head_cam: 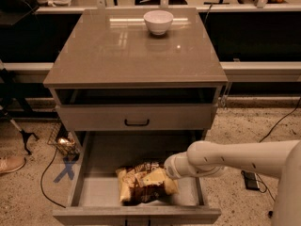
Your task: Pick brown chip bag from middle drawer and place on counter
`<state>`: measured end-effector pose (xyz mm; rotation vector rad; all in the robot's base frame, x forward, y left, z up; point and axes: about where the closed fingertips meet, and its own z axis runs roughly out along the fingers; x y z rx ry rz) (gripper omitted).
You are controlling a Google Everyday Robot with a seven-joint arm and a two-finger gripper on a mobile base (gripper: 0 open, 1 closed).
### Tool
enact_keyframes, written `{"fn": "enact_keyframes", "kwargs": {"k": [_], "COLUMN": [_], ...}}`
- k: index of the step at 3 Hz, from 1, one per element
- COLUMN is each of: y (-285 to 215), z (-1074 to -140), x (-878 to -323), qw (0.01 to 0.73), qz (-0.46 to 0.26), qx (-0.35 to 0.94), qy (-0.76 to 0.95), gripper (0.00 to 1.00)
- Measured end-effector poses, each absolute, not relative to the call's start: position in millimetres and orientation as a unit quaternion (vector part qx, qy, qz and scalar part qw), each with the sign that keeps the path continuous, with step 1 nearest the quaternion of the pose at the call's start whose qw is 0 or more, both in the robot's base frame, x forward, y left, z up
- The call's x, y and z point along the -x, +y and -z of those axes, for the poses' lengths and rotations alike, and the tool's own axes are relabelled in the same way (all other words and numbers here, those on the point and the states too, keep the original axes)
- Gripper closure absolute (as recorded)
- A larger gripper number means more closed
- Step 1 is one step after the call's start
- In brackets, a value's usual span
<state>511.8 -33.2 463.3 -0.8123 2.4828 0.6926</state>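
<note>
so the brown chip bag (141, 185) is lying in the open middle drawer (78, 175), toward its front, below the counter (136, 48). the gripper (165, 170) is down in that drawer over the bag, can't tell whether it's got hold of it

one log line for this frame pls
gripper: over bag | bag: lying in open drawer, not lifted | counter: bowl at back

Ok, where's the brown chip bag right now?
The crinkly dark-brown and pale-yellow chip bag lies in the open deep grey drawer, front centre, with the robot's pincer over it.
</note>
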Motion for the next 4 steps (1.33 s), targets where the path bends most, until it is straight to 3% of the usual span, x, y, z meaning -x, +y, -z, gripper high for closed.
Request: {"fn": "enact_keyframes", "kwargs": {"k": [1, 4], "y": [-33.0, -9.3], "z": [-440.1, -418.7], "x": [-523.2, -539.0], "qw": [0.227, 0.237], "qz": [-0.256, -0.325], "qx": [0.274, 0.375], "qy": [0.899, 0.835], "gripper": [0.0, 0.0]}}
